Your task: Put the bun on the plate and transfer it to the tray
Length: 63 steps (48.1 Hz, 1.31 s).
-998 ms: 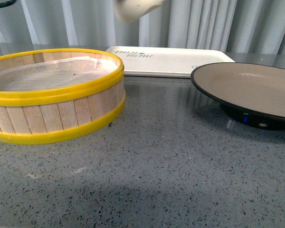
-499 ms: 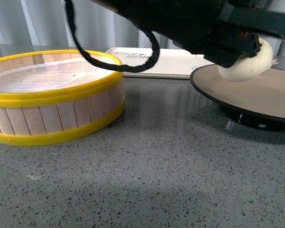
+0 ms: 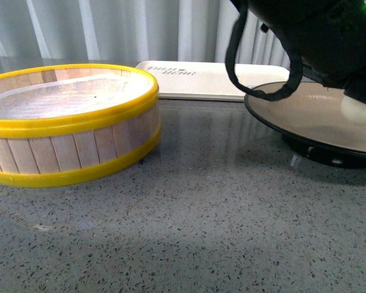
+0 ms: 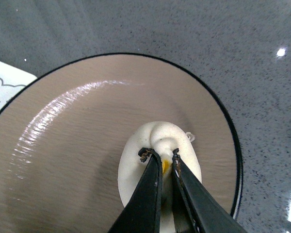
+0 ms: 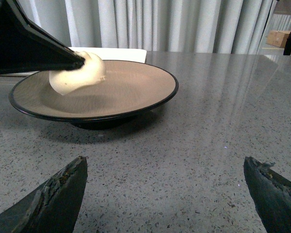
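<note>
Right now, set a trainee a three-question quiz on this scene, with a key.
1. True or false: the left gripper is shut on the bun.
2. The bun is over which thing? A the basket, B the plate, C the tray.
3. Fill in the gap: the right gripper is ___ and holds nothing.

Key: 1 true; 2 B; 3 open.
</note>
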Tool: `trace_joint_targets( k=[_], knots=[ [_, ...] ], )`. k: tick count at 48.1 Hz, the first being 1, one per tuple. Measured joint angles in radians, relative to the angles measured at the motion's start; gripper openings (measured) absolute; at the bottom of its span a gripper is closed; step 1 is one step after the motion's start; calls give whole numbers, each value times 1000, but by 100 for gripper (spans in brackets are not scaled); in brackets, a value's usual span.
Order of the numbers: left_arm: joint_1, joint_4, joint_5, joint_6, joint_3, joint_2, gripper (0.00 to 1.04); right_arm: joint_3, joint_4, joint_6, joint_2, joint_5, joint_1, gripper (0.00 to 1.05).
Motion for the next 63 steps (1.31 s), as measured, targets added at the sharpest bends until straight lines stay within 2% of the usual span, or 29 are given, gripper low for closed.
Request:
trace_joint_targets(
  k=[24, 38, 50, 56, 63],
  knots=[
    [-14, -38, -92, 34, 132, 130, 5, 0, 0, 0, 0, 0, 0, 96],
    [-12, -27, -115, 36, 131, 138, 55, 0, 0, 0, 0, 0, 0, 96],
    [25, 72, -102, -100, 78, 48, 99, 0, 0, 0, 0, 0, 0, 96],
    [72, 76, -156, -164, 47, -45, 98, 0, 0, 0, 0, 0, 0, 96],
    [93, 74, -174, -184, 42, -65, 98, 0, 0, 0, 0, 0, 0, 96]
  ],
)
